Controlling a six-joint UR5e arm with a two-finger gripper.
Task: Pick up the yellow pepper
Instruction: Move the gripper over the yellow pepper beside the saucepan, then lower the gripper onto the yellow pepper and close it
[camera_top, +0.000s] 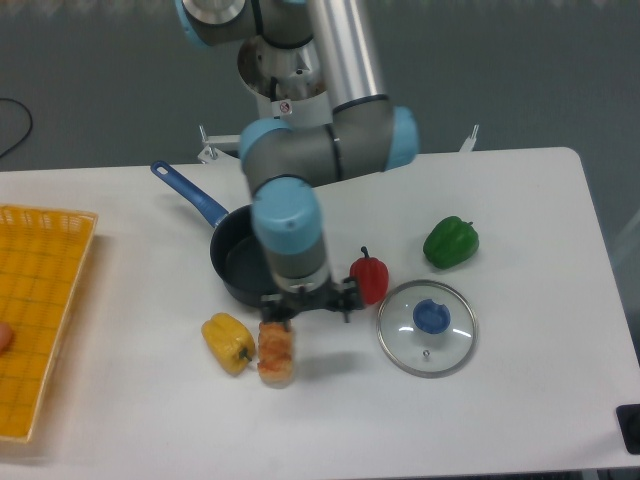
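The yellow pepper (228, 342) lies on the white table, left of an orange-and-white striped roll (275, 351) that touches it. My gripper (308, 303) hangs above the table just right of and behind the roll, in front of the pot, its two dark fingers spread apart with nothing between them. It sits roughly a pepper's width to the right of the yellow pepper. The wrist hides part of the pot.
A dark pot (243, 262) with a blue handle stands behind the gripper. A red pepper (370, 279) sits just right of it, a green pepper (451, 241) farther right. A glass lid (427, 327) with a blue knob lies at front right. A yellow basket (35, 310) is at the left edge.
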